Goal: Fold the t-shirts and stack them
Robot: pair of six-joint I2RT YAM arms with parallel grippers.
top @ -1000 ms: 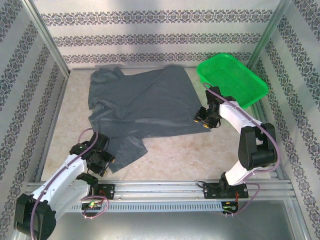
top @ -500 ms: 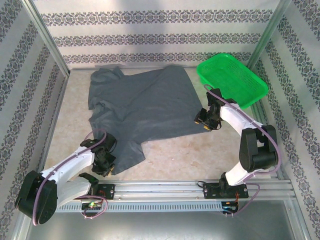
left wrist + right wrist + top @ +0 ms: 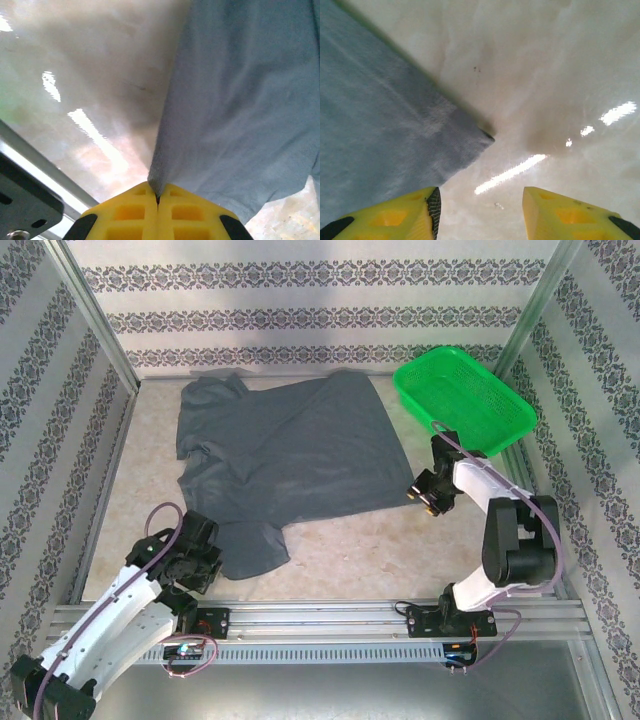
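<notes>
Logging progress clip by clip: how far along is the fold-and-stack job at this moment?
Done: nothing is folded yet; the t-shirt lies spread flat on the table. In hand: the left gripper is shut on the shirt's near edge, while the right gripper hangs open at the near right corner, not gripping it. Left: the right-hand grasp, every fold, and the stacking.

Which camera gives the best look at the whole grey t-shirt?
The top external view: the t-shirt lies spread out, nearly its whole outline visible. The left wrist view shows an edge pinched in the shut left pincer; the right wrist view, one corner before the open right pincer.
</notes>
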